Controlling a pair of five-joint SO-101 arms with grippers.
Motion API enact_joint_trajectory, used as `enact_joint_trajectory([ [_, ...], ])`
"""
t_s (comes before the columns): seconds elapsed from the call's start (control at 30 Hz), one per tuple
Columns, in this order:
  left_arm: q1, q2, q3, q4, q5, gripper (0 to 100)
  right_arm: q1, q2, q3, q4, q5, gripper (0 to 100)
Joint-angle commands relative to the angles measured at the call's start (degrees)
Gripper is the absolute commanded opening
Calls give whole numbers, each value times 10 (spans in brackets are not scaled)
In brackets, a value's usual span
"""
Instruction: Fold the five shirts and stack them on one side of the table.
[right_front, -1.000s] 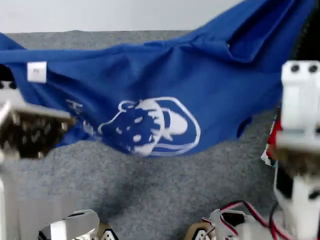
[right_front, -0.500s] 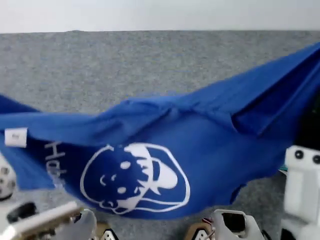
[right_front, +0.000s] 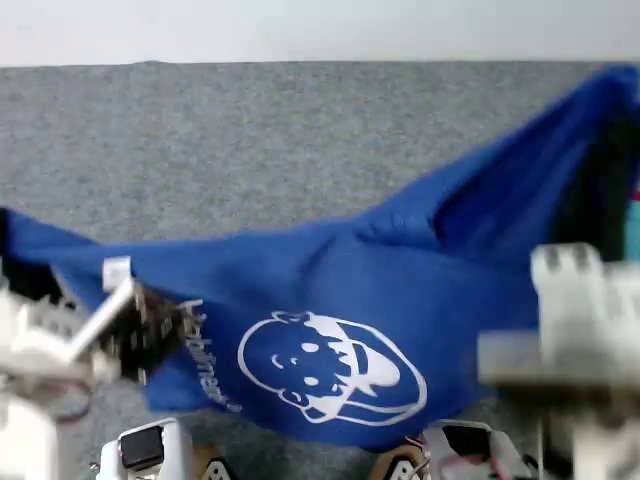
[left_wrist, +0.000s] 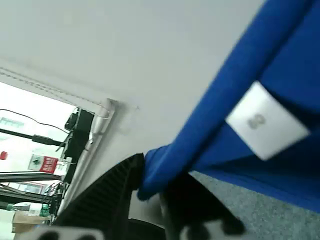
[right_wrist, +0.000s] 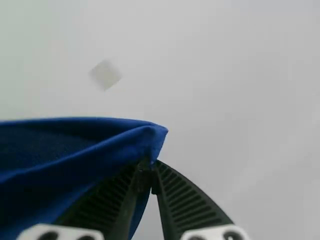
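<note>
A blue shirt (right_front: 420, 300) hangs in the air over the grey table (right_front: 250, 140), stretched between the two arms. In the high view it runs from 9 o'clock, low, up to 2 o'clock, where its highest corner rises. The cloth sags in the middle towards 6 o'clock.

A white print (right_front: 330, 372) of a round face sits on the shirt at about 6 o'clock, with white lettering just beside it at 7 o'clock. A small white tag (right_front: 117, 271) lies on the upper hem near 9 o'clock.

The left arm (right_front: 60, 335) stands at 8 o'clock, close under the tag. In its wrist view the left gripper (left_wrist: 152, 182) is clamped on the hem of the shirt, close to the tag (left_wrist: 265, 120).

The right arm (right_front: 575, 330) stands at 4 o'clock, in front of the cloth. In its wrist view the right gripper (right_wrist: 149, 172) has its ribbed fingers (right_wrist: 180, 197) pressed together on a folded corner of the shirt.
</note>
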Motion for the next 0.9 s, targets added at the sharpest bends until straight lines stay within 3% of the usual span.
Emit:
enact_joint_trajectory([
  [0.0, -4, -8, 138, -129, -5, 5, -24, 78, -4, 27, -1, 9],
  [0.13, -1, -7, 272, -295, -2, 5, -48, 157, -4, 17, -2, 9],
  [0.3, 9, -6, 450, -532, 59, 5, -51, 262, -5, -40, -27, 9],
  [0.43, 33, -4, 541, -657, 59, 5, -51, 334, -5, -111, -30, 9],
  [0.6, 47, 69, 535, -717, 60, 5, -54, 395, -6, -199, -30, 9],
  [0.87, 56, 288, 374, -717, 61, 5, -51, 485, -6, -343, -30, 9],
])
